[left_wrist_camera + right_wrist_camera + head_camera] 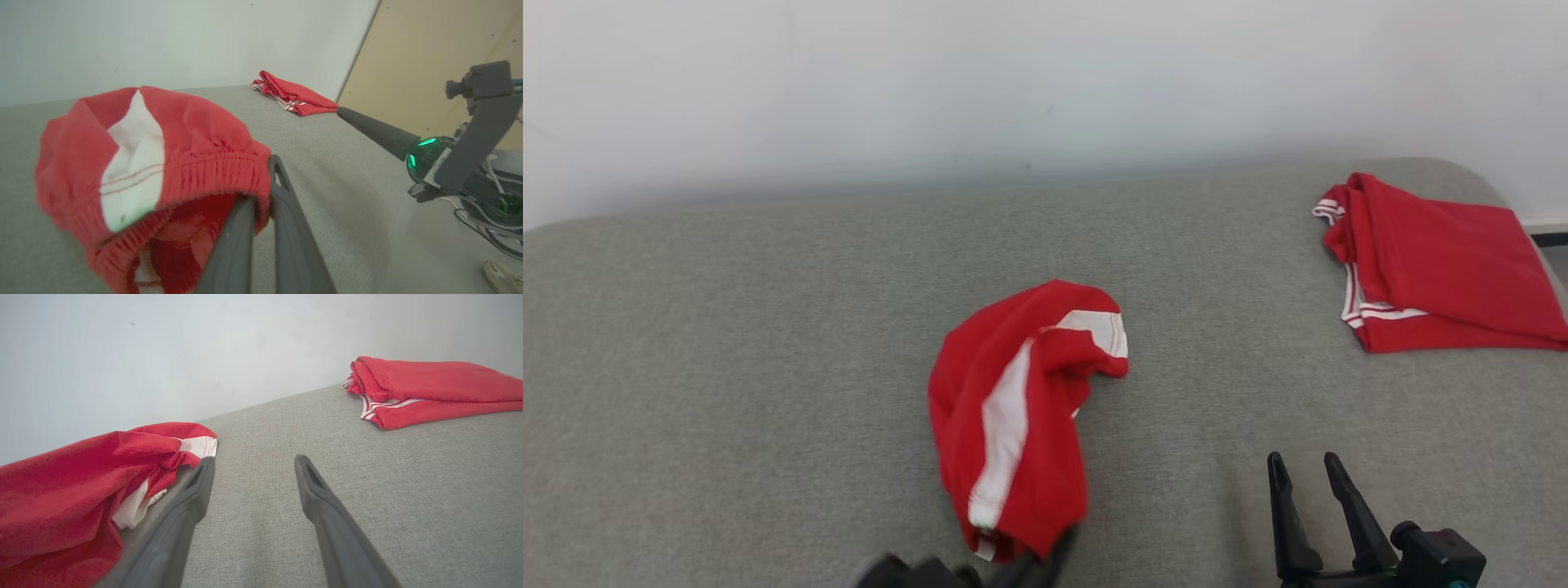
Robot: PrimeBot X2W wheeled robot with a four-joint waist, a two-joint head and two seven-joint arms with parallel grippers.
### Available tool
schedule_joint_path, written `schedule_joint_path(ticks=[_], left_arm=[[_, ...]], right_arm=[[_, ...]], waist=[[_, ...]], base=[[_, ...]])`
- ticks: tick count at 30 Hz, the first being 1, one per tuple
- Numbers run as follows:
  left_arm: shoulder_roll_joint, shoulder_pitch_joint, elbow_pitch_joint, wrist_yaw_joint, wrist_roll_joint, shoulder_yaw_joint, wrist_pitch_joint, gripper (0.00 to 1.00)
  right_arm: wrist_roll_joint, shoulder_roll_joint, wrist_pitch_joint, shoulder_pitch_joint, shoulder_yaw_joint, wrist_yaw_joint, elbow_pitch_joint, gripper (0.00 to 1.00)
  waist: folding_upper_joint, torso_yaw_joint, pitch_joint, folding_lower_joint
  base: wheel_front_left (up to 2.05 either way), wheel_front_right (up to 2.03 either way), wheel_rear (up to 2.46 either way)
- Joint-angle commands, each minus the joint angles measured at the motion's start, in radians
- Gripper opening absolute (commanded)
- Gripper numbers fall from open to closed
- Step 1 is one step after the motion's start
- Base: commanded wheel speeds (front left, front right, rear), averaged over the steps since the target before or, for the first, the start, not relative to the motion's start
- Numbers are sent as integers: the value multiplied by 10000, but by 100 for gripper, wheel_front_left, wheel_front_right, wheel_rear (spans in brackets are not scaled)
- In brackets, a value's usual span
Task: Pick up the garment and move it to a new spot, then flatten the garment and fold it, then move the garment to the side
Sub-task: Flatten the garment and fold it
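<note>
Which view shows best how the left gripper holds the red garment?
The left wrist view: close up, the left gripper pinches the garment at its waistband. The head view shows this grip blurred; the right wrist view shows the garment's side.

Head view: high, facing forward and down across the grey surface (727,367) to the wall (931,82). Left wrist: low, right against the garment (184,134). Right wrist: low, skimming the surface. All three share the garment and the folded cloth (1445,269).
</note>
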Motion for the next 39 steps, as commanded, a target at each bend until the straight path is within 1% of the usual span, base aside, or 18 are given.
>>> schedule_joint_path(ticks=[1, 2, 4, 5, 7, 12, 13, 14, 18, 22, 25, 32, 33, 34, 35, 36, 37, 39], left_arm=[[-26, 134, 238, 20, -13, -230, -13, 0], [-10, 153, 436, 21, 41, -405, -15, 0], [-317, 419, 868, 18, -350, -656, -13, 0], [-317, 419, 868, 18, -350, -656, -13, 0], [-546, 505, 1577, 20, -724, -948, -13, 0], [-917, 563, 2227, 20, -1143, -1015, -13, 0], [-1019, 592, 2284, 20, -1242, -893, -13, 73], [-1093, 648, 2336, 20, -1341, -811, -13, 100], [-1187, 848, 2108, 20, -1434, -214, -13, 100], [-1140, 1421, 1390, 20, -1272, 819, -13, 100], [-1073, 1784, 760, 20, -1067, 1364, -13, 100], [-1169, 1702, 436, 20, -1254, 1748, -13, 100], [-1153, 1664, 417, 20, -1258, 1809, -13, 94], [-1136, 1623, 398, 20, -1235, 1913, -13, 67], [-1128, 1610, 394, 20, -1253, 2045, -13, 32], [-1083, 1533, 385, 20, -1167, 2193, -13, 8], [-1015, 1411, 390, 20, -1048, 2371, -13, 0], [-853, 1111, 491, 20, -805, 2691, -13, 0]], right_arm=[[-84, 8, -14, 67, 28, 8, 19, 100], [-108, 9, -12, 49, 63, 8, 47, 100], [-131, 8, -14, 26, 66, 8, 56, 100], [-131, 8, -14, 26, 66, 8, 56, 100], [-163, 6, -12, 2, 91, 8, 80, 100], [-172, 6, -12, 27, 98, 8, 83, 100], [-174, 6, -14, 53, 73, 8, 77, 100], [-173, 6, -12, 75, 53, 8, 73, 100], [-140, 6, -12, 146, 10, 8, 71, 100], [-31, 9, -12, 161, 3, 8, 58, 100], [64, 9, -12, 145, 28, 8, 79, 100], [34, 6, -12, 22, 119, 8, 134, 100], [13, 8, -12, -5, 118, 8, 137, 100], [-11, 6, -12, -4, 86, 8, 139, 100], [-29, 6, -12, -6, 60, 8, 129, 100], [-42, 6, -12, -9, 51, 8, 117, 100], [-52, 9, -12, -10, 44, 8, 109, 100], [-58, 8, -12, -46, 64, 8, 122, 100]], waist=[[0, 241, -35, 0], [0, 290, -46, 0], [0, 376, -68, 0], [0, 376, -68, 0], [0, 438, -70, 0], [0, 478, -60, 0], [0, 503, -53, 0], [0, 531, -44, 0], [0, 628, -42, 0], [0, 711, -23, 0], [0, 859, 31, 0], [0, 873, 83, 0], [0, 839, 97, 0], [0, 814, 109, 0], [0, 790, 132, 0], [0, 773, 144, 0], [0, 753, 157, 0], [0, 693, 179, 0]], base=[[0, 0, 0], [0, 0, 0], [0, 0, 0], [0, 0, 0], [0, 0, 0], [0, 0, 0], [0, 0, 0], [0, 0, 0], [0, 0, 0], [0, 0, 0], [0, 0, 0], [0, 0, 0], [0, 0, 0], [0, 0, 0], [0, 0, 0], [0, 0, 0], [0, 0, 0], [0, 0, 0]])
